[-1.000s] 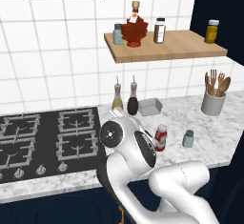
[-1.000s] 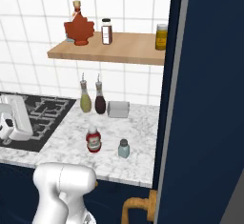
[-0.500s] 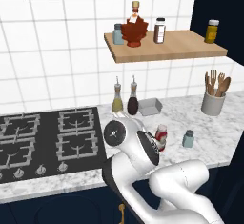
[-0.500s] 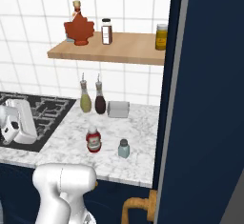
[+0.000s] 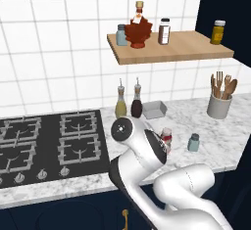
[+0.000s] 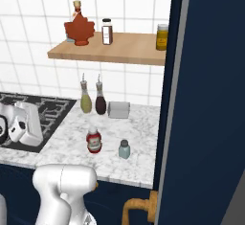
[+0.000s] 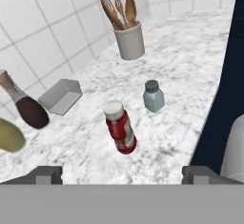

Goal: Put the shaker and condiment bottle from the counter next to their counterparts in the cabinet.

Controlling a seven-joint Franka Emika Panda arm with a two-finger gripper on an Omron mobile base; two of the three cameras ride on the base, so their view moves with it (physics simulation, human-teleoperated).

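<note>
Standing on the white-grey speckled marble counter [image 6: 139, 138]: the red squeeze condiment bottle with a white cap [image 7: 120, 127], upright, with the small pale blue-grey shaker with a dark grey cap [image 7: 153, 96] just beside it, not touching. Both near the front edge, by the dark blue wall panel [image 6: 206, 99].

Hanging to the left of the bottle with fingers spread wide and holding nothing: the two-finger gripper [image 7: 122, 173], its dark tips at either side of the hand view. Bending over the counter edge in the left base view: the white arm [image 5: 147, 150], partly hiding the bottle.

Up on the light wooden plank cabinet shelf [image 5: 171, 50]: the matching pale blue-grey shaker [image 5: 121, 34], right next to the dark red leaf-shaped glass bottle with a tan stopper [image 5: 138, 28]. Further along: a brown-filled jar with a dark lid [image 5: 164, 31] and a yellow jar with a pale grey lid [image 5: 218, 32].

Back by the white tiles: a yellow oil cruet [image 6: 85, 99] and a dark cruet [image 6: 100, 100] side by side, a small grey box [image 7: 60, 96], and a pale cup full of wooden spoons [image 7: 128, 37]. To the left of the counter: the black gas stove top [image 5: 44, 146].
</note>
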